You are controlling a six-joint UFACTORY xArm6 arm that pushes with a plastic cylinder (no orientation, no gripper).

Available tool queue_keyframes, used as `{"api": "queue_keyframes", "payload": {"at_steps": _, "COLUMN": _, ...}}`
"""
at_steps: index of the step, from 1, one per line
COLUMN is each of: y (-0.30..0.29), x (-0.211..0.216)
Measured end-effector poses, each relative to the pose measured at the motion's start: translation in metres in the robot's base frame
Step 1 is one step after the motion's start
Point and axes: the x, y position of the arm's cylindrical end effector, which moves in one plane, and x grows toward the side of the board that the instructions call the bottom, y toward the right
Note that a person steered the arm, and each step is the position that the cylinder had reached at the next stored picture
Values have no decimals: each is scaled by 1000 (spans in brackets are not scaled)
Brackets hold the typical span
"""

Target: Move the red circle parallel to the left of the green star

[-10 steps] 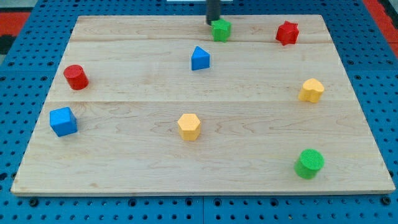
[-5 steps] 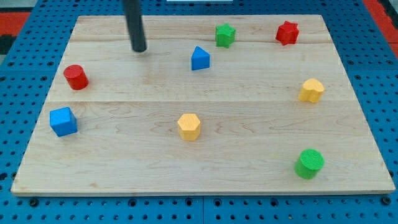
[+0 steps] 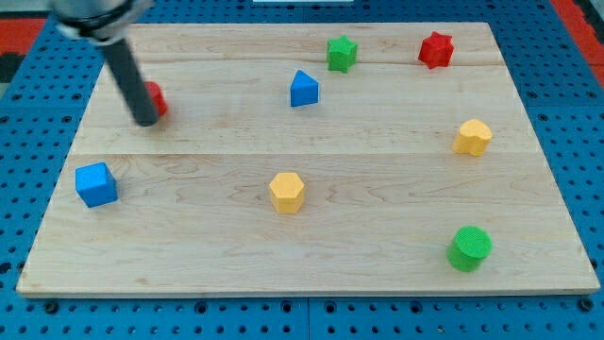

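Resting on wooden board [image 3: 377, 189] over blue pegboard [image 3: 28, 123], my tip [image 3: 148, 121] touches red circle [image 3: 156, 98]; no jaws on end effector.

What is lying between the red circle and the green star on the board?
In the camera view, the blue block sits roughly between the red circle and the green star, slightly below the line joining them. My tip touches the circle's left side.

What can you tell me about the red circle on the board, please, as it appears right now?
Only a sliver of the red circle shows: a bright red, plastic-looking rounded edge peeking out to the view's right of my dark rod, which covers the rest. It sits on the wooden board near its upper left, far to the view's left of the green star. My tip is right against it at its lower left; contact looks likely.
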Motion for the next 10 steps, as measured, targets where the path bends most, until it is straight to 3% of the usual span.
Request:
{"api": "queue_keyframes", "payload": {"at_steps": 1, "y": -40, "x": -14}}
{"api": "queue_keyframes", "payload": {"at_steps": 2, "y": -93, "x": 4}}
{"api": "queue_keyframes", "payload": {"at_steps": 3, "y": -60, "x": -26}}
{"api": "queue_keyframes", "payload": {"at_steps": 4, "y": 23, "x": -57}}
{"api": "queue_keyframes", "payload": {"at_steps": 5, "y": 6, "x": -68}}
{"api": "queue_keyframes", "payload": {"at_steps": 7, "y": 92, "x": -107}}
{"api": "queue_keyframes", "payload": {"at_steps": 8, "y": 80, "x": -60}}
{"api": "queue_keyframes", "payload": {"at_steps": 9, "y": 94, "x": -69}}
{"api": "queue_keyframes", "payload": {"at_steps": 10, "y": 154, "x": -130}}
